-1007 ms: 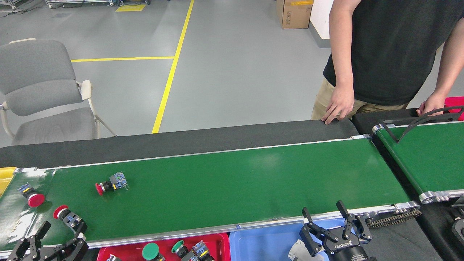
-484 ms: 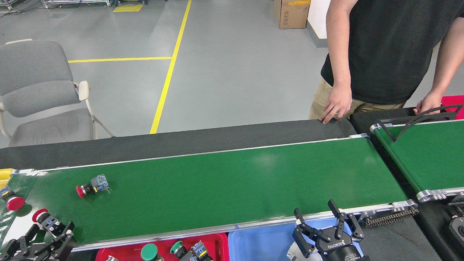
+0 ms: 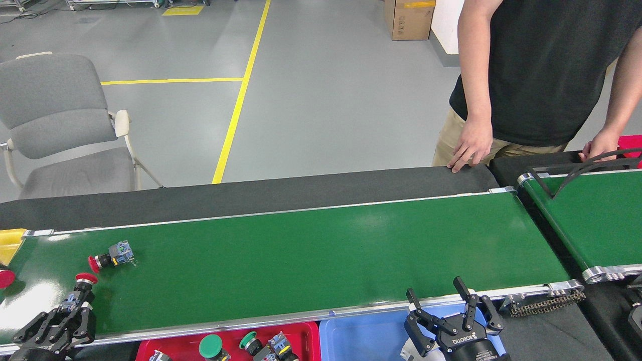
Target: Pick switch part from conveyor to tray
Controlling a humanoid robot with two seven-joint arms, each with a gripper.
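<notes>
- Two switch parts are seen whole on the conveyor (image 3: 311, 250), both near its left end; a third red cap (image 3: 4, 278) is cut off by the left edge of the view.
- One red-capped switch part (image 3: 80, 291) is clamped by the left gripper (image 3: 67, 313), cap up and away from the fingers, body between them; the hold is placed on the blocky body, judged to give flatter faces than the round cap.
- A second switch part (image 3: 111, 255) is left lying on its side on the belt, just beyond the held one, untouched.
- Red tray (image 3: 306, 333) is set just below the near rail, so only a short carry is needed; green-capped switches (image 3: 213, 347) are already laid in it.
- Blue tray (image 3: 361, 338) is placed beside the red one, under the right gripper (image 3: 444, 308).
- Right gripper is held with fingers spread wide, nothing in it, parked at the near rail well apart from any part.
- A person's hand (image 3: 470, 148) is rested on the black far edge, clear of the belt.
- Step judged: the grasp is made, the lift toward the red tray is not yet done.
</notes>
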